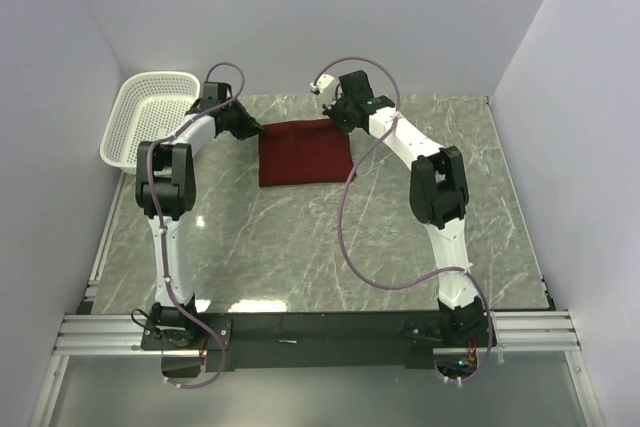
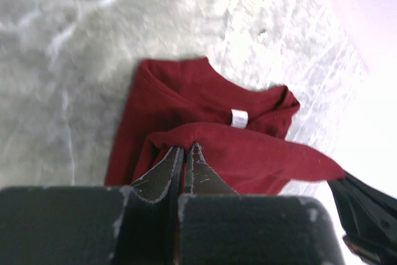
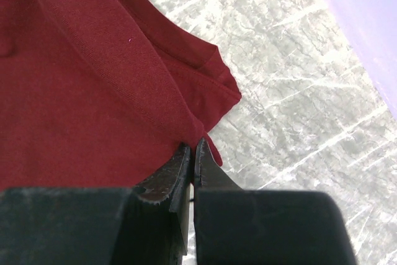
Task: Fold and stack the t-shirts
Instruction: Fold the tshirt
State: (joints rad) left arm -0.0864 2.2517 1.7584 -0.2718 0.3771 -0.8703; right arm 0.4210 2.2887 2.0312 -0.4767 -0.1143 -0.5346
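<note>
A maroon t-shirt [image 1: 305, 154] lies partly folded at the back middle of the marble table. My left gripper [image 1: 250, 129] is shut on a fold of the t-shirt at its back left edge; the left wrist view shows the pinched cloth [image 2: 248, 153] lifted, with the white neck label [image 2: 239, 118] beyond it. My right gripper [image 1: 340, 119] is shut on the t-shirt at its back right corner; the right wrist view shows its fingertips [image 3: 189, 153] pinching the cloth edge [image 3: 93, 91].
A white mesh basket [image 1: 150, 112] stands at the back left, next to the left arm. Walls close in on the back and both sides. The marble table [image 1: 330, 237] stretches in front of the t-shirt.
</note>
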